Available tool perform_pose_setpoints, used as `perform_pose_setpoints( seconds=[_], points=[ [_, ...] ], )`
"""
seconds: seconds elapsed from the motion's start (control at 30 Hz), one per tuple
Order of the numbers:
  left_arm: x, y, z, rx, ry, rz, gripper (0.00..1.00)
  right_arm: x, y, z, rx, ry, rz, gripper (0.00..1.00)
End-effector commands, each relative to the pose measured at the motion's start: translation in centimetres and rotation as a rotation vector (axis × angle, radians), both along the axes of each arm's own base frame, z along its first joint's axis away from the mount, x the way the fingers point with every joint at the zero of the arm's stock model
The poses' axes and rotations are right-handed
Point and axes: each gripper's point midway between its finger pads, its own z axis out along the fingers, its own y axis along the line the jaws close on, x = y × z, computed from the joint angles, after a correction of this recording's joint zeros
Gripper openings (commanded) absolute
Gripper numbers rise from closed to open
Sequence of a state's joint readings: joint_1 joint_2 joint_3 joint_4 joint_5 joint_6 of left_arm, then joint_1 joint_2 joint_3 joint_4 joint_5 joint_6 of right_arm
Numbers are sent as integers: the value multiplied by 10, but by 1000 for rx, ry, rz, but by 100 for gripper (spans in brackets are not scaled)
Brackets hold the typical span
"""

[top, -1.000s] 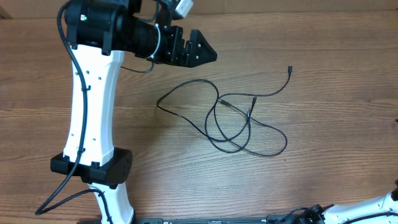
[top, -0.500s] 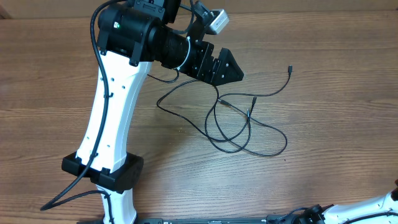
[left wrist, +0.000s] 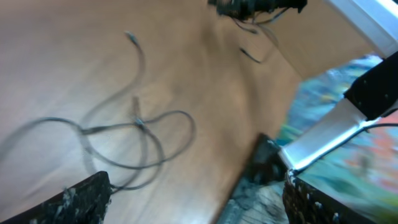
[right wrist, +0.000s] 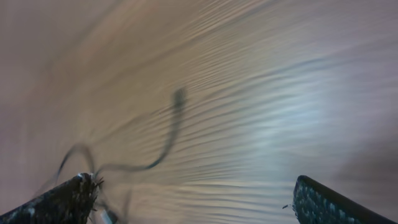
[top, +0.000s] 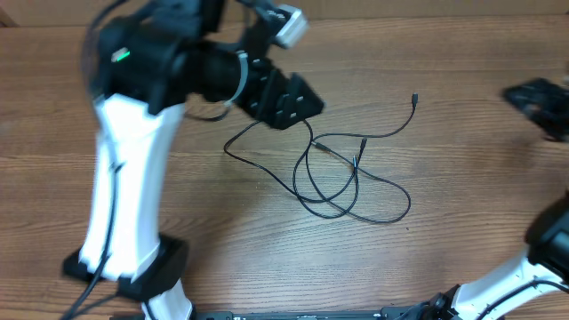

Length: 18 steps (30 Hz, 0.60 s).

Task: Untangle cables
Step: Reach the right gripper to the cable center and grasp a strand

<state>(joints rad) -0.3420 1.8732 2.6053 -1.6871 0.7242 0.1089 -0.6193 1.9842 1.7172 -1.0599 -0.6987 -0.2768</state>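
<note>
The right pincer [top: 536, 100], wide, now comes into view while the left pincer [top: 295, 100], also wide, hangs over the unmoved cables [top: 351, 182], so untangling is unstarted.

Compared with half a second ago, the black left gripper [top: 302, 100] sits a little farther back from the loose bunch of thin black cables [top: 347, 178]. It is up and to the left of them, but closer than a second ago. Its big white left arm [top: 124, 178] now looks blurry and stands straighter. The black right gripper [top: 529, 98] is new in the top view, off to the right of the cables and well apart from them. The white right arm [top: 524, 276] now shows much more, low and to the right of the cables.
</note>
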Motion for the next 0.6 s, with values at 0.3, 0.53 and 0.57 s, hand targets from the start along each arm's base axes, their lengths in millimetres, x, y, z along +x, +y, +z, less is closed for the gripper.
perform_pose_setpoints(
  seconds=[0.3,0.53,0.57],
  points=[
    [-76,75,87,11,-339,237,92,-25,275,-9,-100,77,801,100],
    [-95,83,98,-12,-369,271,96,-72,376,-16,-183,85,1084,100],
    [-96,83,99,-15,-370,274,96,-78,385,-18,-204,87,1113,100]
  ],
)
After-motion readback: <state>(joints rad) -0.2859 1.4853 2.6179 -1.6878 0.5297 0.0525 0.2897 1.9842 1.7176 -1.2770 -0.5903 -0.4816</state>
